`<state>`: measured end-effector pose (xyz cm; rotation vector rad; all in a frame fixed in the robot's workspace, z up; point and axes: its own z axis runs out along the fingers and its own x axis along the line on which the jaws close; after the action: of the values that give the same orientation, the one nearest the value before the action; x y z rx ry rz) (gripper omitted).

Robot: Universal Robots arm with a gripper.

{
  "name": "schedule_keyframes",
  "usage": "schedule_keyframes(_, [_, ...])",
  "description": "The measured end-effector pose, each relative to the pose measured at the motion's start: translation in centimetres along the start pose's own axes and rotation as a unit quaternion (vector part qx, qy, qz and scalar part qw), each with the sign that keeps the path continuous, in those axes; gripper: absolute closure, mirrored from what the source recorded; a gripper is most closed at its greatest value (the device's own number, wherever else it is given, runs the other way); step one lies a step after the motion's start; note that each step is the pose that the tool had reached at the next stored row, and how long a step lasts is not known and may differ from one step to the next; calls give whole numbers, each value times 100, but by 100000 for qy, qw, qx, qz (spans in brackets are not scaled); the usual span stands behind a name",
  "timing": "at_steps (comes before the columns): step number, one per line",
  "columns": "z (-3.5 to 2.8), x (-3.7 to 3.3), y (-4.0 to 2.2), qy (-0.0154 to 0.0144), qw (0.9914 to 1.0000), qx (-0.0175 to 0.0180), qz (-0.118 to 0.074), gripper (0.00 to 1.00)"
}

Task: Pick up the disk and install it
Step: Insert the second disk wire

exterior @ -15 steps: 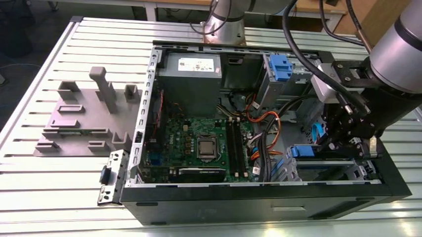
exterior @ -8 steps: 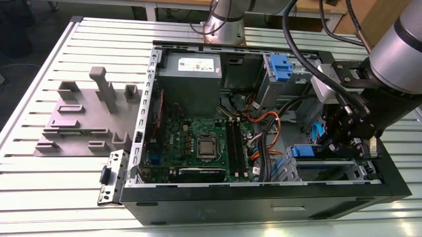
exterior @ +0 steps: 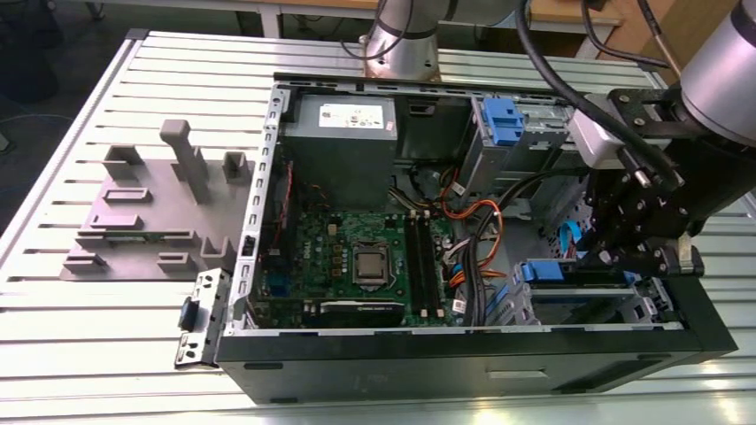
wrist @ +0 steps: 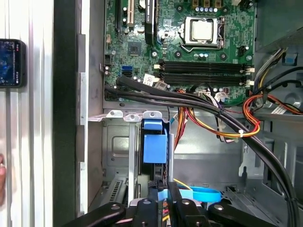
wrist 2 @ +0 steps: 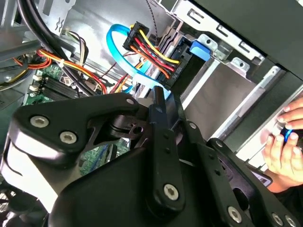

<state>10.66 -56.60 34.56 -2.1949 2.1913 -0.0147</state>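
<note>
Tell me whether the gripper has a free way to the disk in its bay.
Probably not. In the first wrist view the gripper sits right in line with the disk standing in its bay; the black cables cross beyond it, but a blue cable and coloured wires lie between them.

The end effector sits low inside the open computer case, at about 4 o'clock in the exterior view. It is tight there. Orange and black cables cross right beside it. The metal drive cage holds the disk upright in a thin slot. The slatted surface at 9 o'clock has more room, with grey holders standing on it.
</note>
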Motion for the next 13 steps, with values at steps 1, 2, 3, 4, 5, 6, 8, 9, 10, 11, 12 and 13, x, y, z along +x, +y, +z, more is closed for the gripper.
schedule_keyframes(1, [-3,0,0,-14,100000,-8,0,77])
schedule_keyframes(2, [-3,0,-1,-17,100000,-9,-3,77])
schedule_keyframes(3, [-3,0,-1,-19,100000,-10,-1,77])
schedule_keyframes(4, [-3,-1,-1,-17,100000,-11,-3,78])
schedule_keyframes(5, [-3,-1,-1,-21,100000,-10,-2,78])
schedule_keyframes(6, [-4,-1,-1,-16,100000,-10,-3,85])
schedule_keyframes(8, [-4,-1,-1,-18,100000,-12,-2,85])
schedule_keyframes(9, [-4,-1,-1,-20,100000,-10,-1,85])
schedule_keyframes(10, [-4,-1,-1,-24,100000,-11,-2,85])
schedule_keyframes(11, [-4,-1,-1,-24,100000,-10,-1,85])
schedule_keyframes(12, [-4,-1,-1,-27,100000,-10,-2,85])
schedule_keyframes(13, [-4,-1,-1,-31,100000,-10,-1,85])
